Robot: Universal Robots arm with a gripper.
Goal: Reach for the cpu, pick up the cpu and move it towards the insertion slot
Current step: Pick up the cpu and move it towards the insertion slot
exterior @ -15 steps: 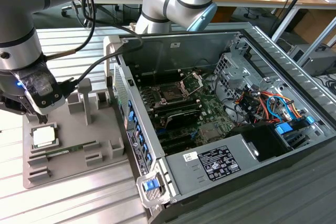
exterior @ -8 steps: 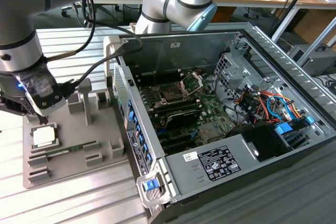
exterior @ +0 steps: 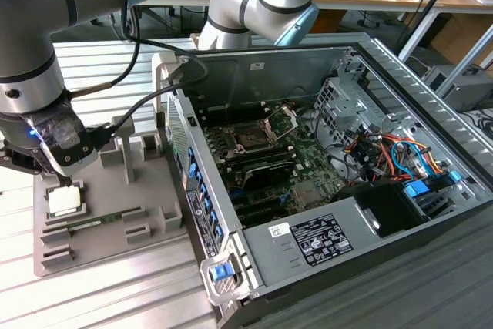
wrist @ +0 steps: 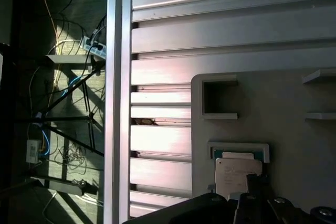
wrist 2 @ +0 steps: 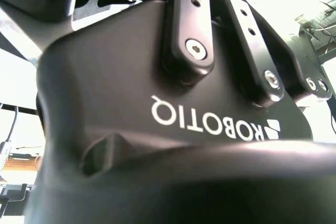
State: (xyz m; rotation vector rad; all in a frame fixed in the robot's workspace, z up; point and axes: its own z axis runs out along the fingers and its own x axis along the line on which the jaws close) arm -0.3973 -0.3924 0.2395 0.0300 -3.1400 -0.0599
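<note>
End effector [exterior: 63,178] is positioned directly over the cpu [exterior: 65,201], with its tip right at the chip's top. Contact cannot be confirmed from the exterior view, and whether it is released or clenched cannot be told. In the first wrist view its dark parts are seen overlapping one edge of the cpu [wrist: 237,172]. The cpu is seated flat in a recess of the grey tray [exterior: 150,190] at the exterior view's left, so it is judged not yet lifted. A green memory stick [exterior: 96,222] is laid in a neighbouring recess just beside it. The tray is carried by the ribbed aluminium surface [exterior: 100,298]. The insertion slot [exterior: 251,138] is located well apart, inside the open computer case [exterior: 400,75] toward the exterior view's right, and its clamp frame [exterior: 282,119] appears swung up. Handling is judged as follows: the part is light, stiff and thin, and the smooth metal lid is likely slippery. The underside contacts are assumed fragile. It is best taken by two opposite edges of the green rim, not pressed on the lid. It should be kept level so that it is not dragged on the recess walls or tipped out of the grip.
</note>
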